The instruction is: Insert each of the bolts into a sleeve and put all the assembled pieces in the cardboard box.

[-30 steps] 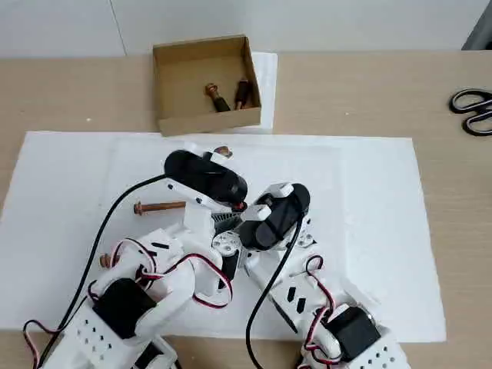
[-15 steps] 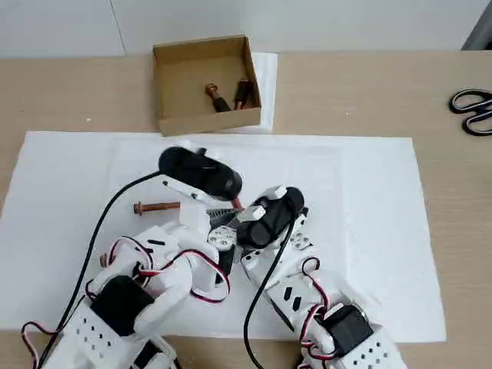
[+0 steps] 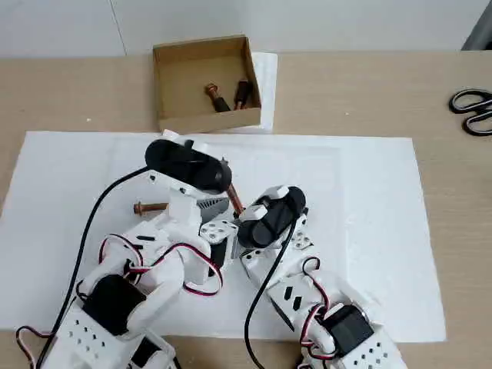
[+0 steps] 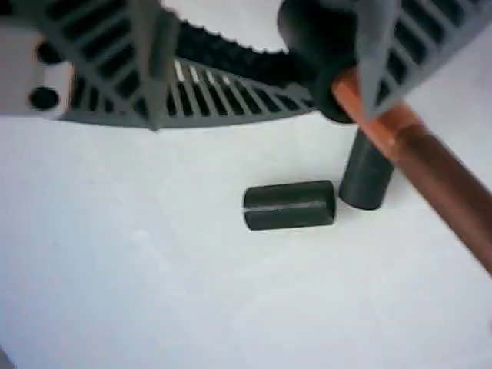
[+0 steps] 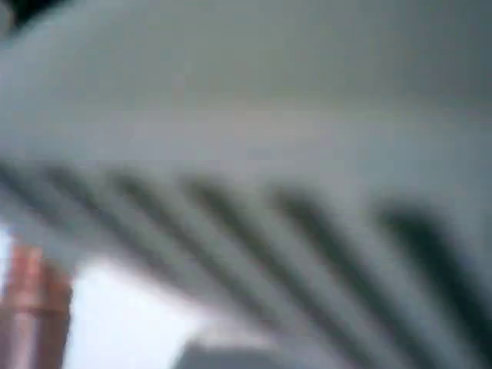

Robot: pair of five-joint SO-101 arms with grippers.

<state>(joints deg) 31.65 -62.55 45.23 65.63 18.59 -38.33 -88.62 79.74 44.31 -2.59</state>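
One black sleeve [image 4: 317, 46] sat clamped in the right gripper over the white paper [image 3: 369, 231], with a copper bolt [image 3: 234, 200] entering it, so insertion looked under way. The left gripper's fingers stood apart, by the bolt. The next move probably called for pushing it straight home. Beneath, a loose sleeve [image 4: 290, 206] lay beside an upright sleeve [image 4: 367, 178], both easily knocked. A second bolt [image 3: 154, 207] lay nearby. Farther off, the cardboard box [image 3: 207, 121] held two assembled pieces [image 3: 217, 98]; scissors [image 3: 469, 110] sat well apart.
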